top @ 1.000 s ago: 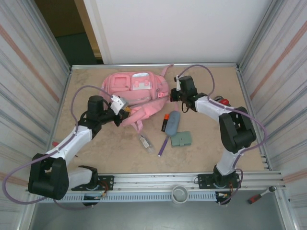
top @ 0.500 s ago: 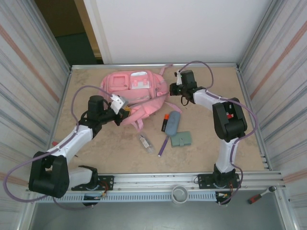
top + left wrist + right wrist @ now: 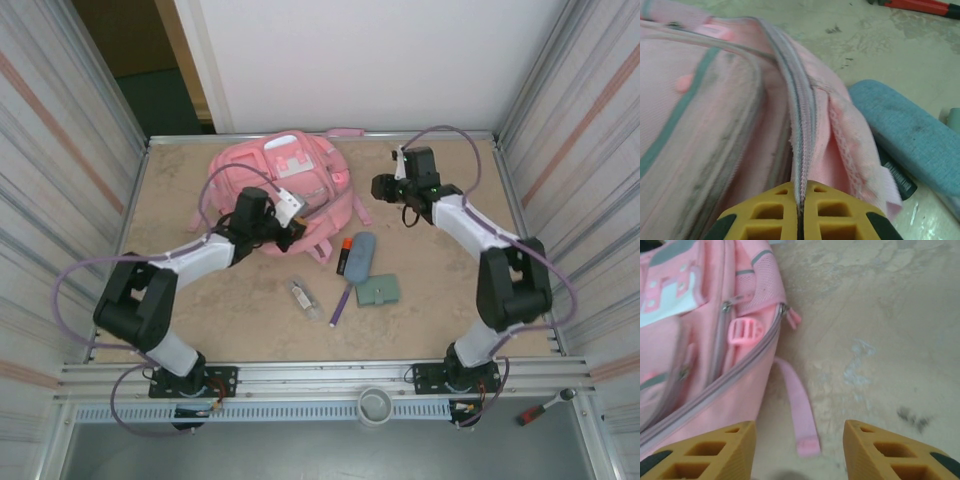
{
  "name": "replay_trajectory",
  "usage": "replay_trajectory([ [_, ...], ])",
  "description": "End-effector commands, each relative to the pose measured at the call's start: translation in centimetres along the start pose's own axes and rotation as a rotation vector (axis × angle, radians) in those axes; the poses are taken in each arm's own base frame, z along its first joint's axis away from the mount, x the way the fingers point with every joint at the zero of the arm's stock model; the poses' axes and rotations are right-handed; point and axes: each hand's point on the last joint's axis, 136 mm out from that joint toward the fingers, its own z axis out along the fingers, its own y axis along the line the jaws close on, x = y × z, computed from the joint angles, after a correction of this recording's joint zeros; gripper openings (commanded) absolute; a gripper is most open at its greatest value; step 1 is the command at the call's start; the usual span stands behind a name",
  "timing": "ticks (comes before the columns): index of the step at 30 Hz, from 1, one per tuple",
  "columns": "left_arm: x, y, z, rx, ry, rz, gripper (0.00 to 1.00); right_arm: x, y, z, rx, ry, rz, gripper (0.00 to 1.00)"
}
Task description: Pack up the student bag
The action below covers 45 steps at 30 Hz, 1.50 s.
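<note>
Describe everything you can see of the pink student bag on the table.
The student bag is a large pink fabric backpack with grey zips, pale front patches, a plastic buckle and loose straps. It lies slumped, front up, near the far edge of the table. The left gripper is shut on its zip seam; the open right gripper hangs clear of it.

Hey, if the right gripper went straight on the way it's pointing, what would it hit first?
Most likely the loose pink strap trailing from the student bag, lying on the table just ahead of the open right gripper. The bag's zipped side sits left of that line, though depth is unclear.
</note>
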Motion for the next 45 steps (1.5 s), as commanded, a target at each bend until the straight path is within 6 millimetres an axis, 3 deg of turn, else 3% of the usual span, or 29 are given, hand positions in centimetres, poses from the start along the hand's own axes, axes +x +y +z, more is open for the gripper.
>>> replay_trajectory([
  [1, -1.3, -1.1, 1.6, 0.038, -0.007, 0.041, 0.05, 2.7, -0.3, -2.0, 0.04, 0.036, 0.017, 0.51],
  [4, -0.5, -1.2, 2.3, 0.047, 0.026, 0.029, 0.07, 4.3, -0.5, -3.5, 0.053, 0.047, 0.009, 0.51],
  [9, -0.5, -1.9, 1.5, 0.064, 0.019, 0.055, 0.07, 5.1, -0.3, -5.4, 0.043, 0.047, 0.006, 0.53],
  [18, 3.3, -4.4, -0.7, 0.142, 0.091, 0.072, 0.17, 5.0, 1.1, -5.1, -0.016, 0.038, 0.026, 0.53],
  [22, 3.7, -5.9, -1.6, 0.208, 0.074, 0.064, 0.31, 4.8, 4.1, -3.7, -0.12, 0.035, 0.029, 0.54],
  [26, 1.5, -6.2, -3.1, 0.221, -0.02, 0.036, 0.42, 4.7, 8.1, -1.9, -0.2, 0.044, -0.023, 0.53],
  [29, -0.6, -4.6, -5.0, 0.163, -0.135, -0.033, 0.45, 4.8, 10.7, -0.4, -0.26, 0.054, -0.041, 0.53],
  [31, -1.4, -2.3, -6.0, 0.068, -0.191, -0.125, 0.46, 5.0, 12.4, 0.6, -0.292, 0.071, -0.055, 0.52],
  [35, 0.1, 3.4, -7.2, -0.2, -0.142, -0.348, 0.5, 6.5, 14.9, 3.2, -0.315, 0.132, -0.093, 0.5],
  [42, 3.9, 7.7, -7.5, -0.423, 0.02, -0.49, 0.64, 11.5, 14.1, 5.5, -0.273, 0.285, -0.096, 0.39],
  [45, 4.3, 7.7, -7.0, -0.384, 0.017, -0.542, 0.66, 13.6, 13.1, 5.3, -0.238, 0.329, -0.114, 0.35],
])
